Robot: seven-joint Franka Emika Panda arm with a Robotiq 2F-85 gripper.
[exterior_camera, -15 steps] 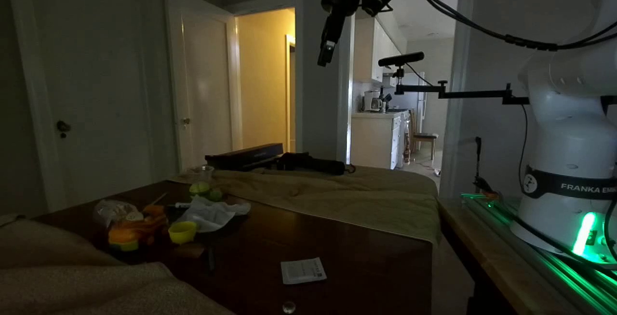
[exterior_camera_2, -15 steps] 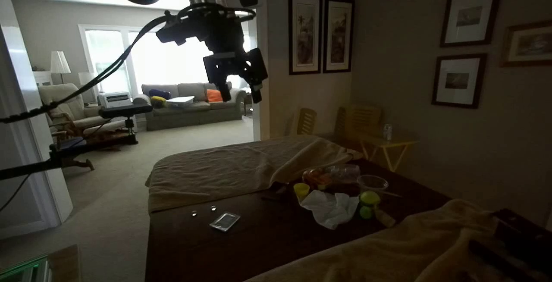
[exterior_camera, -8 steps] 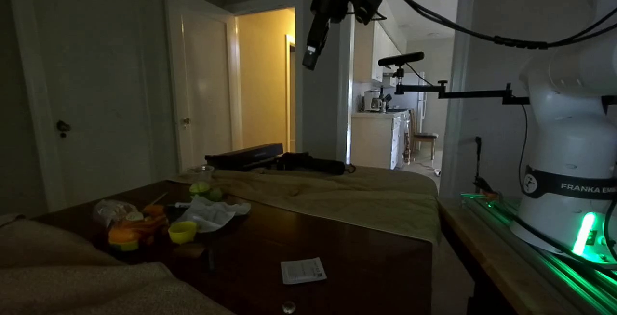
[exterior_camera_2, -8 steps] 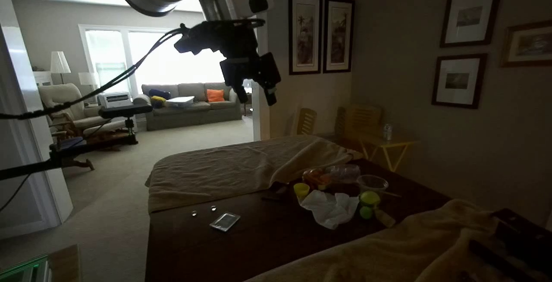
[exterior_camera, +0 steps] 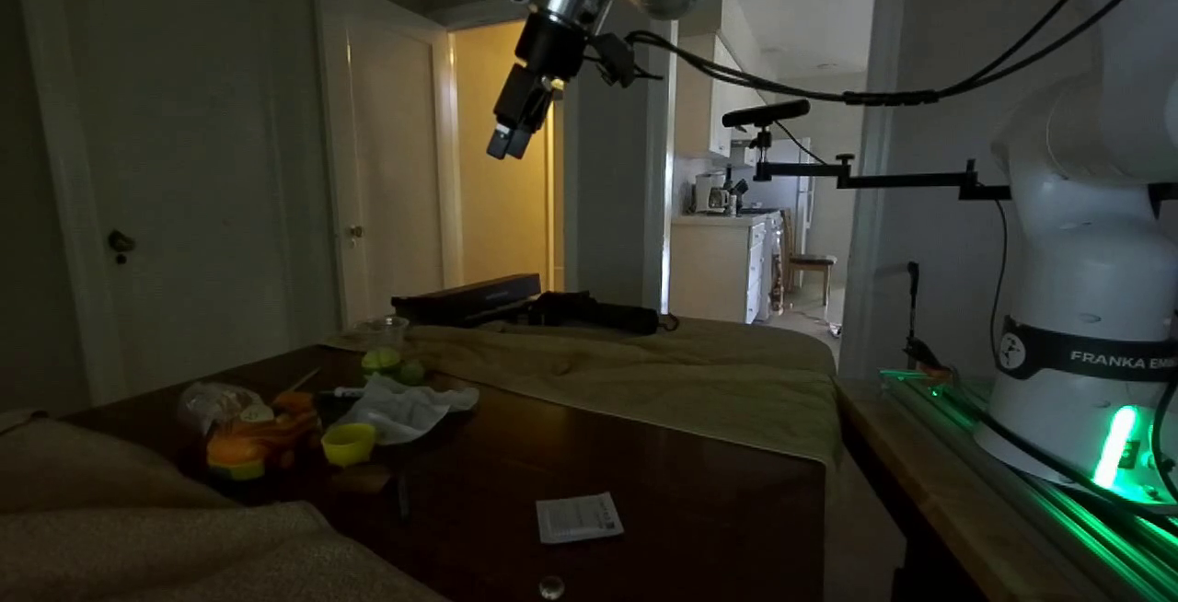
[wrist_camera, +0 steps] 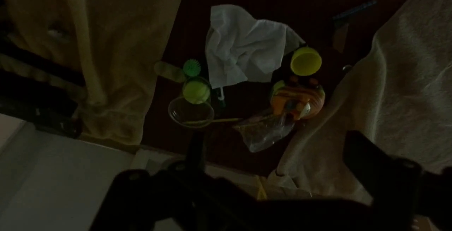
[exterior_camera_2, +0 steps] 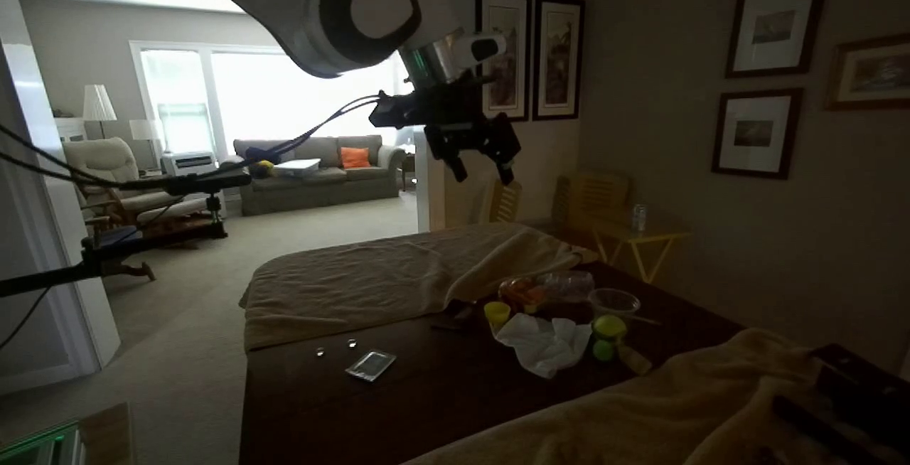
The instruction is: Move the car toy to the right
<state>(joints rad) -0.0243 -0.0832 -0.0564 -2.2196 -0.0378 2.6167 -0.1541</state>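
The car toy appears to be the orange toy with yellow-green parts, lying on the dark table in both exterior views (exterior_camera: 262, 444) (exterior_camera_2: 522, 294). In the wrist view the orange toy (wrist_camera: 298, 98) is beside a yellow cup (wrist_camera: 306, 61), with a clear plastic bag (wrist_camera: 263, 135) against it. My gripper (exterior_camera: 508, 144) is high above the table and well apart from the toy. In an exterior view the gripper (exterior_camera_2: 483, 175) shows its two fingers spread with nothing between them. In the wrist view the fingers (wrist_camera: 363, 164) stand wide apart.
White cloth (wrist_camera: 243, 47), a green ball (wrist_camera: 196, 92), a spiky green ball (wrist_camera: 192, 67) and a clear bowl (wrist_camera: 190, 112) lie near the toy. A flat packet (exterior_camera: 580, 517) lies on the table. Tan towels (exterior_camera_2: 398, 280) cover parts of it. Dark boxes (exterior_camera: 469, 298) stand at an edge.
The arm has moved out over the table and slightly lower, leftward in one view and rightward in another. The gripper stays spread. The objects on the table have not moved.
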